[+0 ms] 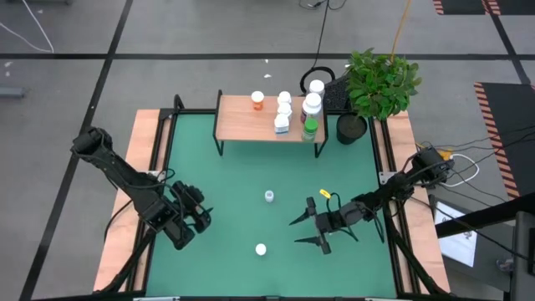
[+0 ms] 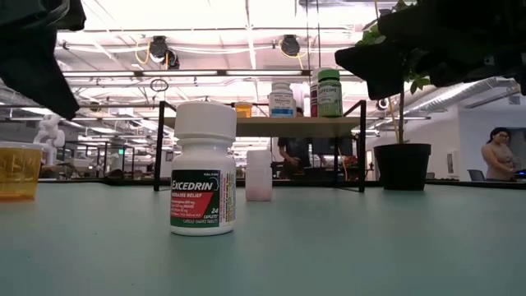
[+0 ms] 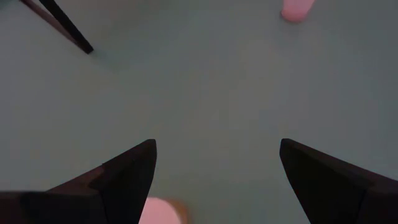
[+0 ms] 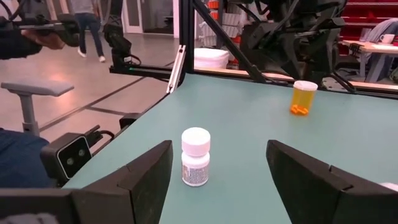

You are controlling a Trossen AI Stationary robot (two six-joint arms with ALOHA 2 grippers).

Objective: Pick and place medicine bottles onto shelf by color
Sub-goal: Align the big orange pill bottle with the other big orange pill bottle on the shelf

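Note:
The shelf [image 1: 247,125] stands at the table's far side with several medicine bottles on its board, among them an orange one [image 1: 257,100] and a green one [image 1: 310,127]. A white red-labelled bottle [image 1: 261,249] stands upright on the green mat near the front edge. A pale bottle [image 1: 269,196] stands upright mid-table. An orange bottle [image 4: 304,98] stands close to the left arm. My right gripper [image 1: 294,232] is open and level, pointing toward the table's left; the white bottle [image 4: 195,157] stands a little ahead of its fingers, untouched. My left gripper [image 1: 201,219] hangs open over the mat, tipped down.
A potted plant [image 1: 352,128] stands at the shelf's right end. Wooden strips [image 1: 150,150] border the mat on both sides. Open mat lies between the two grippers and the shelf's black legs [image 3: 65,28]. People show in the room behind the table.

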